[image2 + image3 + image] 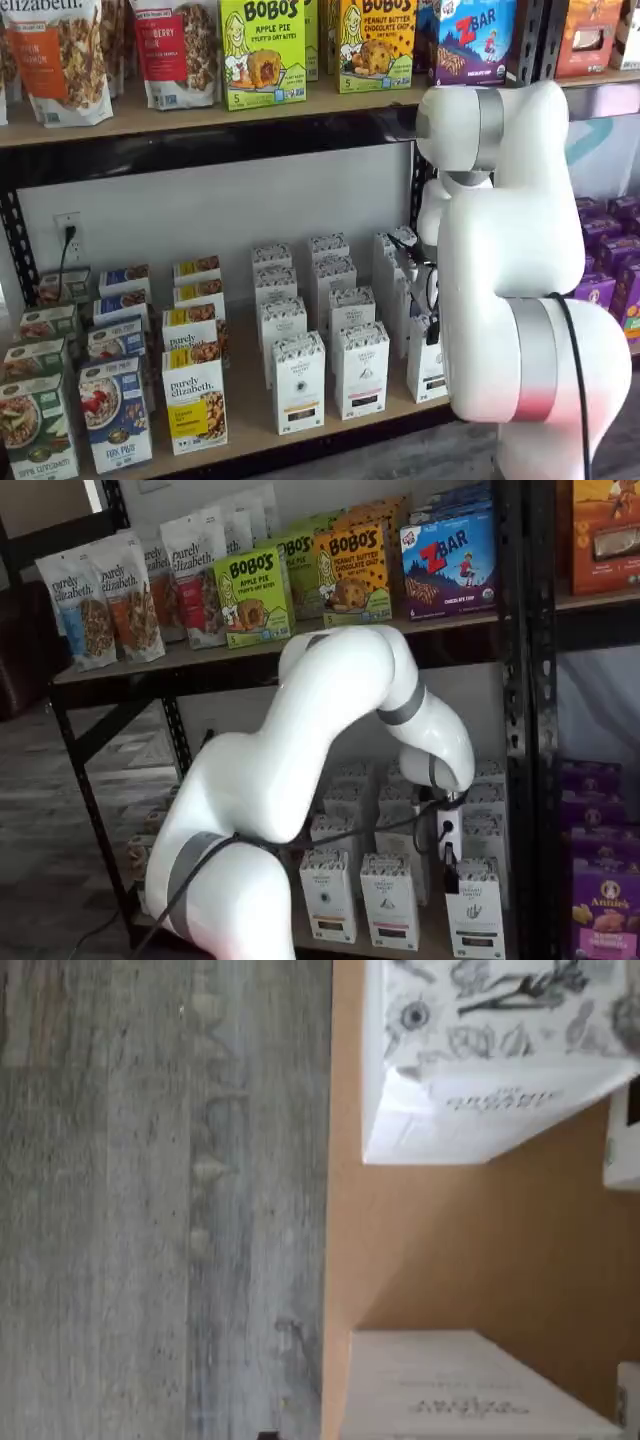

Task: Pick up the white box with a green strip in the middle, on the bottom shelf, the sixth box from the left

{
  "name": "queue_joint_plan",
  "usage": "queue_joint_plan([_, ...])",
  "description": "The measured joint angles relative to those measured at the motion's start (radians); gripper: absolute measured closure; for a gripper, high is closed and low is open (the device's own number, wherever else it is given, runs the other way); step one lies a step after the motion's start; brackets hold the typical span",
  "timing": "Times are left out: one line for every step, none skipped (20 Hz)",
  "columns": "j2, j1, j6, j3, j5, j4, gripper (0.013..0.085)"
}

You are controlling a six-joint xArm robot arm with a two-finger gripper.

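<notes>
The white box (425,368) with a dark greenish strip stands at the front of the bottom shelf (246,405), right of two similar white cartons, partly hidden by my arm. It also shows in a shelf view (476,908). My gripper (449,872) hangs just in front of the box's upper left edge; only a white body and a black finger show, side-on, so I cannot tell whether it is open. It shows in a shelf view (432,312) only as dark parts against the arm. The wrist view, turned on its side, shows the tan board (470,1250) and two white cartons.
More white cartons (298,382) stand in rows behind and left. Colourful cereal boxes (115,410) fill the shelf's left end. Purple boxes (610,270) stand on the neighbouring rack to the right. A black upright (512,730) rises right of the target. Grey plank floor (150,1210) lies below.
</notes>
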Motion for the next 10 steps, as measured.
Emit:
queue_joint_plan([0.004, -0.001, 0.009, -0.004, 0.003, -0.013, 0.013])
queue_joint_plan([0.007, -0.002, 0.014, -0.006, 0.003, -0.018, 0.013])
queue_joint_plan([0.01, -0.003, 0.015, -0.006, -0.002, -0.021, 0.013])
queue_joint_plan([0.011, -0.003, 0.016, -0.002, -0.014, -0.022, 0.013])
queue_joint_plan([0.013, -0.003, 0.019, 0.001, -0.024, -0.026, 0.013])
queue_joint_plan([0.015, -0.003, 0.022, 0.002, -0.031, -0.03, 0.013])
queue_joint_plan([0.017, -0.002, 0.027, 0.003, -0.037, -0.035, 0.013])
queue_joint_plan([0.02, -0.002, 0.04, 0.003, -0.045, -0.05, 0.013])
queue_joint_plan([0.023, -0.002, 0.048, 0.002, -0.05, -0.059, 0.013])
queue_joint_plan([0.025, -0.002, 0.057, 0.002, -0.054, -0.069, 0.013])
